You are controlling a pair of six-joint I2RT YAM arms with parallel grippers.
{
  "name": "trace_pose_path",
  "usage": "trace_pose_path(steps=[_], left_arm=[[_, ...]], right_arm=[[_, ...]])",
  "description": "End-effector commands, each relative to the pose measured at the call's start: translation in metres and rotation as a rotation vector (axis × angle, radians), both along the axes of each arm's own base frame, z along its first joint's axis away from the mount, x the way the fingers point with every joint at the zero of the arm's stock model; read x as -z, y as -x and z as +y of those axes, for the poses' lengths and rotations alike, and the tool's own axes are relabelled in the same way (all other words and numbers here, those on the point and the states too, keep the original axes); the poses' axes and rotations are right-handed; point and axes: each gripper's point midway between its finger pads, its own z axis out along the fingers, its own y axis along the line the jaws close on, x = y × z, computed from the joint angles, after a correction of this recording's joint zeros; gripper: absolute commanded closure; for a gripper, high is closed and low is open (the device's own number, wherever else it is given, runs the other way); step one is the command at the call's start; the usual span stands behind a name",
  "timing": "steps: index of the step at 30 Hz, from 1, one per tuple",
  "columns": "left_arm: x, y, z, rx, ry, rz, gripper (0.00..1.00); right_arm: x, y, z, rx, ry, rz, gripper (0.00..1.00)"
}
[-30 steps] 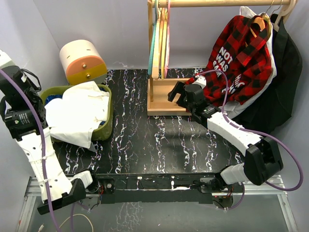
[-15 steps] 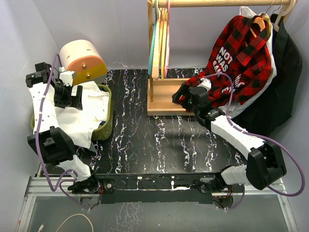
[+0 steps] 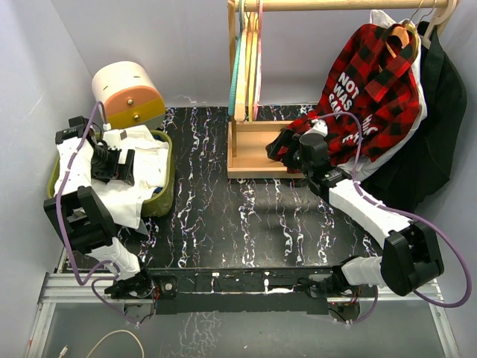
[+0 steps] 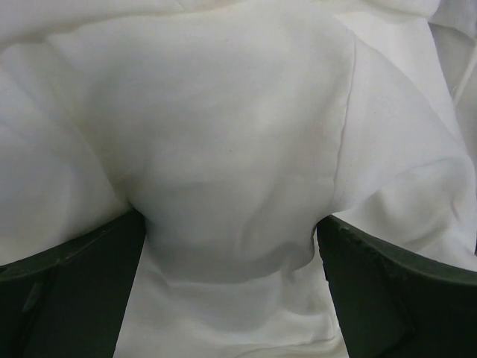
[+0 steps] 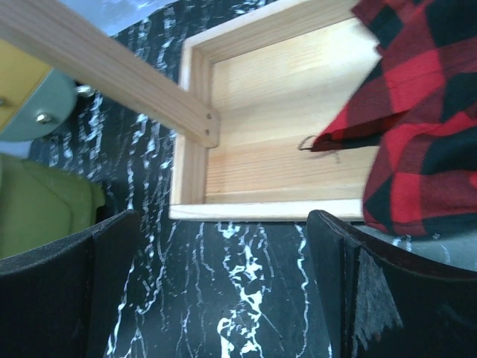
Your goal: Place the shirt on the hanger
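Note:
The white shirt [image 3: 145, 156] lies crumpled in a green basket at the left of the table. My left gripper [image 3: 119, 165] is down on it, jaws open wide. In the left wrist view a bulge of the shirt [image 4: 238, 127] swells between the two dark fingers of my left gripper [image 4: 229, 224]. The pink hanger [image 3: 258, 52] hangs from the wooden rail at the back, beside other hangers. My right gripper [image 3: 287, 145] hovers open over the near edge of the rack's wooden base. Nothing lies between the fingers of my right gripper [image 5: 223, 224].
The green basket [image 3: 167, 195] stands at the table's left edge, with a cream-and-orange round box [image 3: 127, 93] behind it. The wooden rack base [image 5: 283, 156] is a shallow tray. A red-and-black plaid shirt [image 3: 373, 82] and a dark garment [image 3: 441, 112] hang at the right. Teal and yellow hangers [image 3: 237, 67] hang beside the pink one.
My left arm has swung in from the far left edge over the basket and come down onto the shirt. My right gripper has crept slightly to the right near the rack base.

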Motion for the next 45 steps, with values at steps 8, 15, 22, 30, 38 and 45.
trace_pose_path(steps=[8,15,22,30,38,45], left_arm=[[-0.161,-0.025,-0.027,0.037,0.043,-0.437,1.0],[-0.257,-0.003,-0.044,0.116,-0.042,-0.749,1.0],[-0.153,-0.004,0.024,-0.062,-0.241,-0.429,0.05],[-0.099,-0.02,0.044,-0.128,0.053,-0.327,0.03],[-0.064,-0.025,0.029,-0.129,0.2,-0.213,0.47],[-0.065,-0.006,-0.006,-0.052,0.289,-0.155,1.0]], right_arm=[[-0.104,0.089,0.097,-0.763,-0.122,-0.519,0.09],[-0.095,0.134,0.17,-1.067,0.014,-0.551,0.05],[-0.116,0.129,0.189,-1.063,-0.015,-0.629,0.03],[-0.117,0.138,0.188,-1.106,-0.018,-0.631,0.02],[-0.115,0.144,0.179,-1.088,0.0,-0.649,0.02],[-0.107,0.144,0.178,-1.089,0.01,-0.641,0.02]])
